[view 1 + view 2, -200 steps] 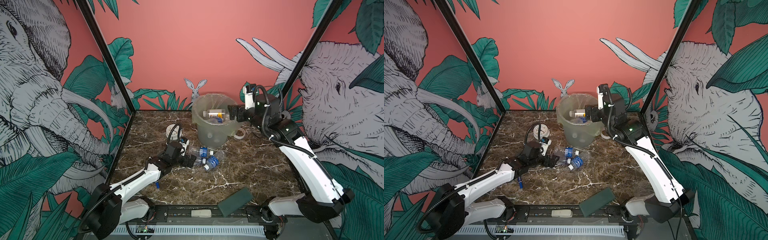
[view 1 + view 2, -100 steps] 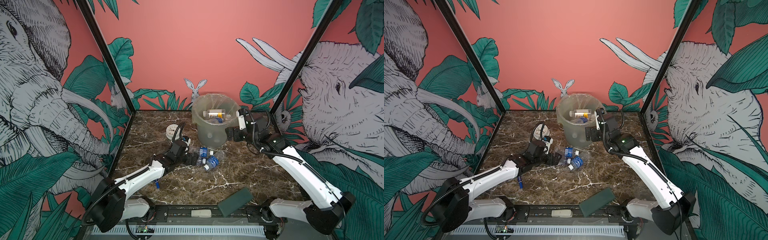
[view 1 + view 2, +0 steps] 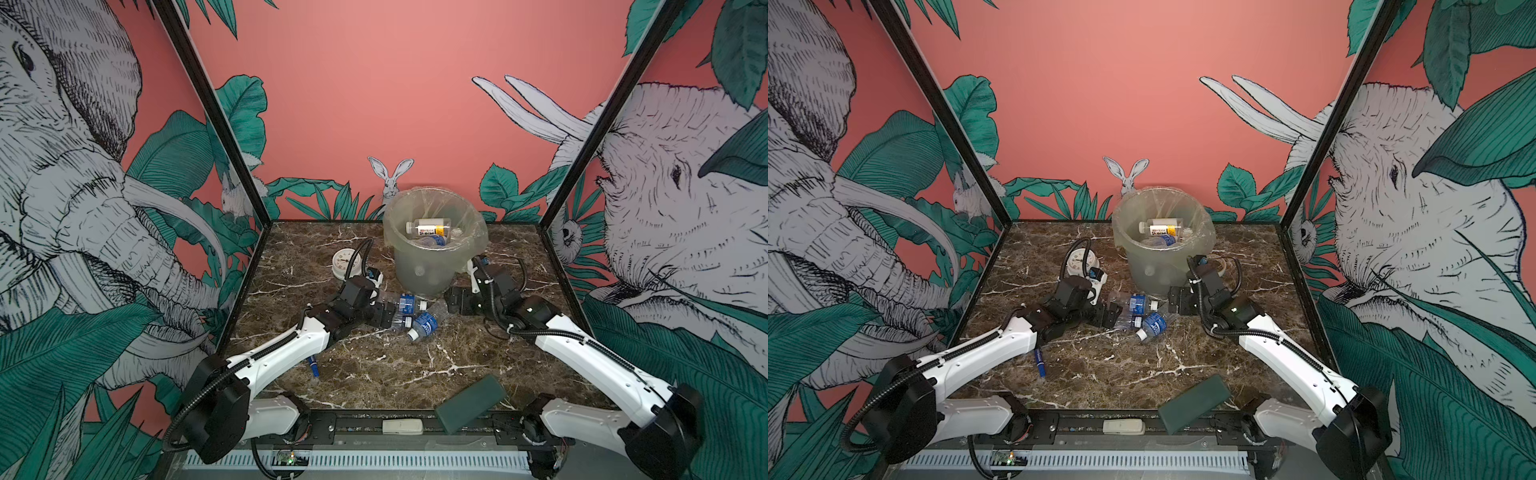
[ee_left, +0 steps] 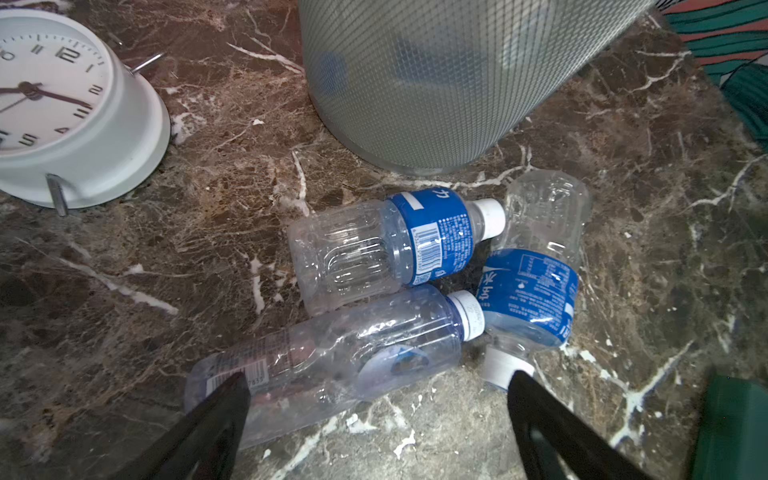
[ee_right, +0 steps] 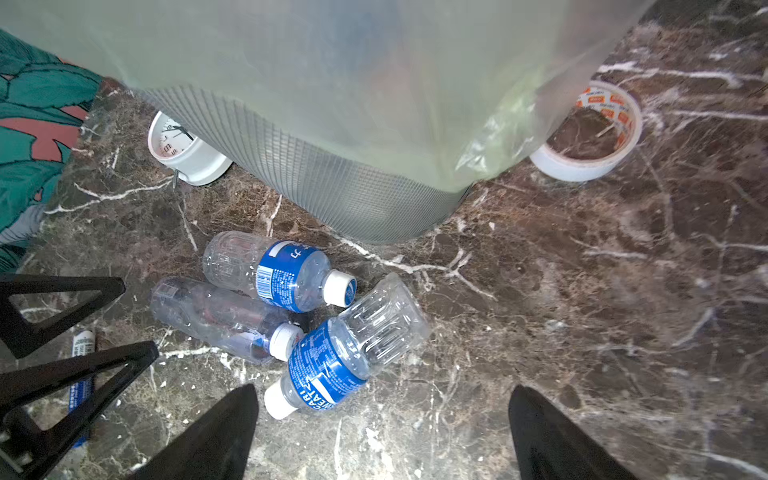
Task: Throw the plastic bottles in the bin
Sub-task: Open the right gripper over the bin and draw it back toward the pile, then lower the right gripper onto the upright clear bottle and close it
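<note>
Mostly clear, blue-labelled plastic bottles [image 4: 386, 245]

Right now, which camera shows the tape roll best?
The right wrist view: the tape roll sits close up and almost whole beside the bin, with its orange-printed core showing. The left wrist view does not show it. In both top views the right arm hides most or all of it.

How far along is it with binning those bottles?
Done: a few bottles already lie in the bin. In hand: nothing yet; the left gripper is open at the clear bottle, the right gripper open beside the pile. Left: three on the table, that clear bottle and two blue-labelled bottles, lying in front of the bin.
</note>
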Action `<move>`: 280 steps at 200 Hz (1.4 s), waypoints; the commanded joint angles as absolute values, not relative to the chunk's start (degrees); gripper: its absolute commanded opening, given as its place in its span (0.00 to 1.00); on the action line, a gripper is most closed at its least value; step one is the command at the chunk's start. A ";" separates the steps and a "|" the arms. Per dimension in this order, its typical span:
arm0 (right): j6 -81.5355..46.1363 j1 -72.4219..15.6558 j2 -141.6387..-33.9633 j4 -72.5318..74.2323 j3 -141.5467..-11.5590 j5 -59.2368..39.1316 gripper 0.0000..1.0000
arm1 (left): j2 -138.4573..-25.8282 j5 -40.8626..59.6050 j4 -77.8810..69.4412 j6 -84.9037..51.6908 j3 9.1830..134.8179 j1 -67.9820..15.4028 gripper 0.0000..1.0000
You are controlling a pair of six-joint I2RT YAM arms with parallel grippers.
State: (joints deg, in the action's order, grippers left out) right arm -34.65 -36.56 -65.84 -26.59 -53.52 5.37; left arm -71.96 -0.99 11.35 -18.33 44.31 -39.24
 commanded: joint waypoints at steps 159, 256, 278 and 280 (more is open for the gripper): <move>-59.34 -41.00 -86.14 -11.07 -51.18 1.47 0.94 | -65.30 -5.53 13.79 -11.02 41.77 -39.29 0.98; -56.06 -41.13 -90.16 -16.52 -53.86 3.24 0.93 | -64.62 -5.73 13.85 -10.65 40.78 -38.68 0.98; -54.06 -41.12 -90.48 -17.42 -53.79 3.50 0.92 | -64.71 -5.63 13.67 -10.89 40.73 -38.63 0.98; -53.70 -41.09 -90.47 -17.41 -53.83 3.42 0.92 | -64.72 -5.58 13.63 -10.90 40.70 -38.59 0.98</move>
State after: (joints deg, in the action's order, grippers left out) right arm -56.23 -40.80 -89.67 -15.53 -52.58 1.87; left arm -66.17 -5.39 13.47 -11.29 41.78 -38.94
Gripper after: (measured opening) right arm 0.919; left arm 0.977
